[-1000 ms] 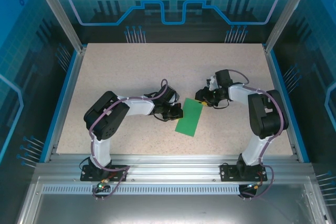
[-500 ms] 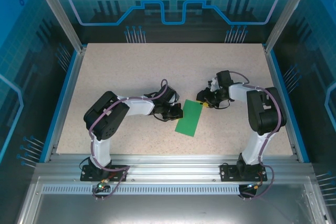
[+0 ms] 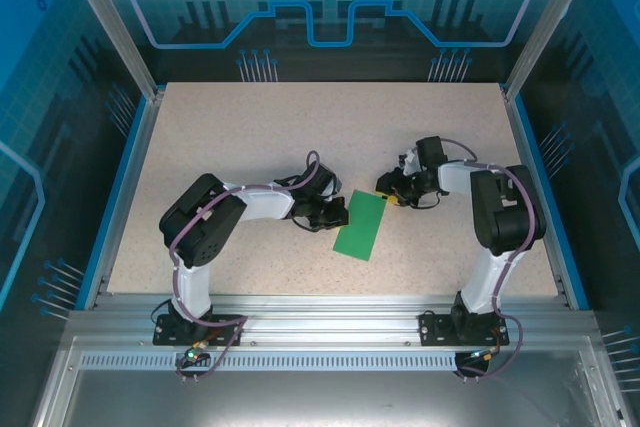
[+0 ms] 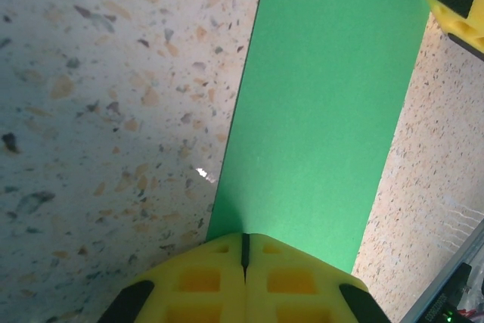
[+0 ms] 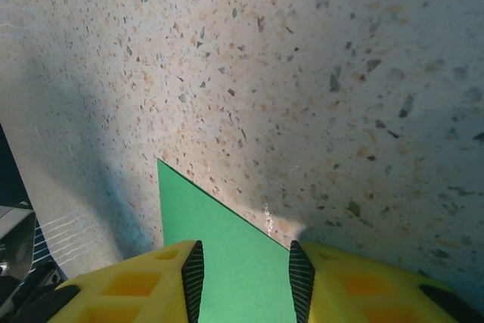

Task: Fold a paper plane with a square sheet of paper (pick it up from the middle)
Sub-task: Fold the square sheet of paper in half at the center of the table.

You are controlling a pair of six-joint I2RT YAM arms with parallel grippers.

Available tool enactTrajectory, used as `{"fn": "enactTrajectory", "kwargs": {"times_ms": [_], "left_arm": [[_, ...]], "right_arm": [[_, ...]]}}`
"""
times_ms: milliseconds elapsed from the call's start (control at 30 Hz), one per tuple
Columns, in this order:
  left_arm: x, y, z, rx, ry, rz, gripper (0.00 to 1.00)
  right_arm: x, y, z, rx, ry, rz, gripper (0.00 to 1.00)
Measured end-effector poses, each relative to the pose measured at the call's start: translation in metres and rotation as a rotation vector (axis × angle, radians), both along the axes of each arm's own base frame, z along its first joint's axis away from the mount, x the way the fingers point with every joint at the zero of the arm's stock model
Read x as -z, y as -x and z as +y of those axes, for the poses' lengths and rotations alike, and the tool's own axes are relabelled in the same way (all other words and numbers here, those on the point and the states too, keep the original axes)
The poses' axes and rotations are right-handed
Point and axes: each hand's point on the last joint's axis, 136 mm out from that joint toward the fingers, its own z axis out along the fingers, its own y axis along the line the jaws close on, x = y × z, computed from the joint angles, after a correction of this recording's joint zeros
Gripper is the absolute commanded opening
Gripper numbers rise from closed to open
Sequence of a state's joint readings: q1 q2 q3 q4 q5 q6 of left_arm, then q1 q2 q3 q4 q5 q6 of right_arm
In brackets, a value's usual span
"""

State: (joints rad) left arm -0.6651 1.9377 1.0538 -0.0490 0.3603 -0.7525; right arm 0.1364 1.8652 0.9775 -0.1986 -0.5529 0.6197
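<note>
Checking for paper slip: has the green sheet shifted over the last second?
No. The rectangular sheet of paper sits at the same spot and tilt against the table's near edge.

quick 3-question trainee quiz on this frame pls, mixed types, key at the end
1. True or false: the left gripper has its jaws wide apart.
2. Which outline does the green paper show on the table? A) full square B) long narrow rectangle C) pointed dart
3. Fill in: in the right wrist view, a ___ of the paper shows just ahead of the right gripper.
Key: 1 false, its fingers are pressed together at the paper's long side. 2 B. 3 corner.
</note>
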Motion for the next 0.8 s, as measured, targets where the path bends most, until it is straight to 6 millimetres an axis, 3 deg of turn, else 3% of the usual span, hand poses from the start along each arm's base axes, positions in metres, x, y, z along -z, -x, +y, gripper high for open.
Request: {"fn": "enactTrajectory", "kwargs": {"times_ms": [267, 367, 500, 567, 700, 800], "left_arm": [[0.000, 0.000, 0.000, 0.000, -0.001, 0.001, 0.00], [0.000, 0.000, 0.000, 0.000, -0.001, 0.001, 0.00], [0.000, 0.000, 0.000, 0.000, -0.001, 0.000, 0.00], [0.000, 0.000, 0.000, 0.000, -0.001, 0.000, 0.00], [-0.001, 0.001, 0.001, 0.000, -0.004, 0.004, 0.00], [-0.001, 0.003, 0.002, 0.001, -0.010, 0.009, 0.00]], "right_arm": [[-0.005, 0.004, -0.001, -0.004, 0.009, 0.010, 0.40], [-0.023, 0.007, 0.000, -0.009, 0.004, -0.027, 0.40], [-0.044, 0.021, 0.017, -0.051, -0.010, -0.085, 0.40], [-0.041, 0.032, 0.026, -0.074, -0.012, -0.080, 0.40], [-0.009, 0.058, 0.024, -0.071, 0.017, 0.011, 0.40], [0.001, 0.061, 0.021, -0.059, 0.013, 0.034, 0.39]]}}
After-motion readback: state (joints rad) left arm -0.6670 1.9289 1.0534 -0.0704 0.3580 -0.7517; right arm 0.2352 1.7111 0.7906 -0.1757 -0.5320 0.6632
